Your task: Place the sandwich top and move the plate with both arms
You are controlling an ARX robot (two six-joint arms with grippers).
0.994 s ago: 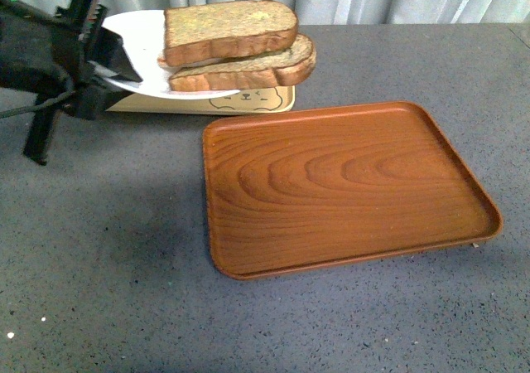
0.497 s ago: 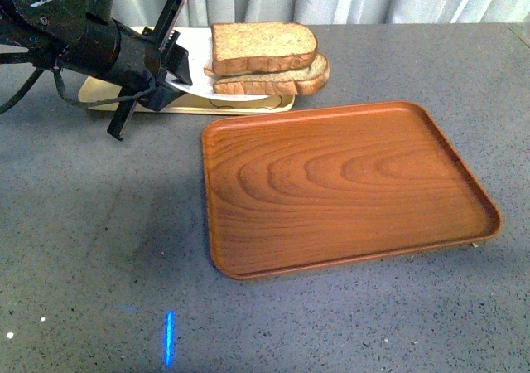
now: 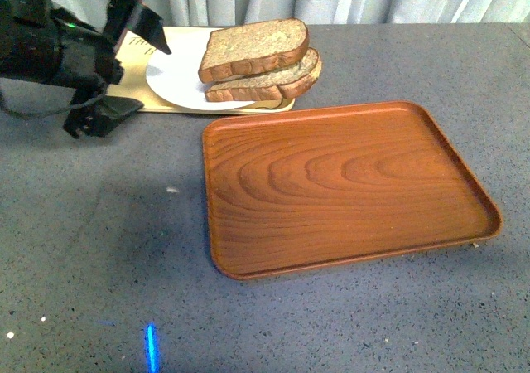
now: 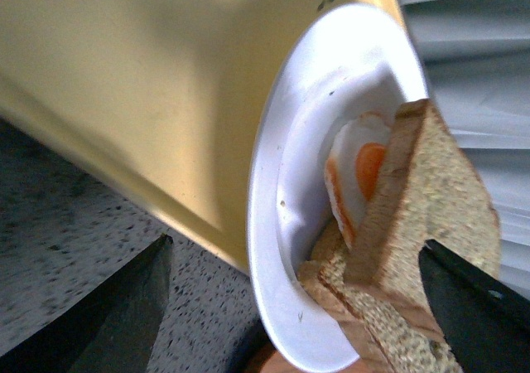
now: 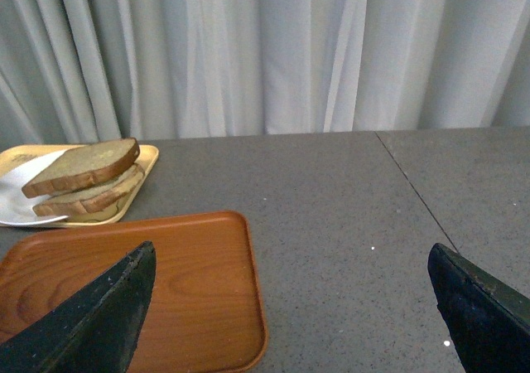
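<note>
The sandwich top (image 3: 252,46) lies on a lower bread slice (image 3: 277,79) on the white plate (image 3: 174,79), which rests on a yellow tray. My left gripper (image 3: 149,75) is open at the plate's left rim, its jaws on either side of the rim without gripping it. In the left wrist view the plate (image 4: 281,182), a fried egg (image 4: 364,166) and the sandwich top (image 4: 439,199) lie between the open fingers (image 4: 124,315). My right gripper (image 5: 290,253) is open and empty above the table, far from the sandwich (image 5: 83,162).
The yellow tray (image 3: 132,99) sits at the back left of the grey table. A brown wood-grain tray (image 3: 339,182) lies in the middle, just in front of the plate; it also shows in the right wrist view (image 5: 166,282). Curtains hang behind.
The left gripper carried the plate with the sandwich from up high down onto the yellow tray and let go; its jaws now stand open.
</note>
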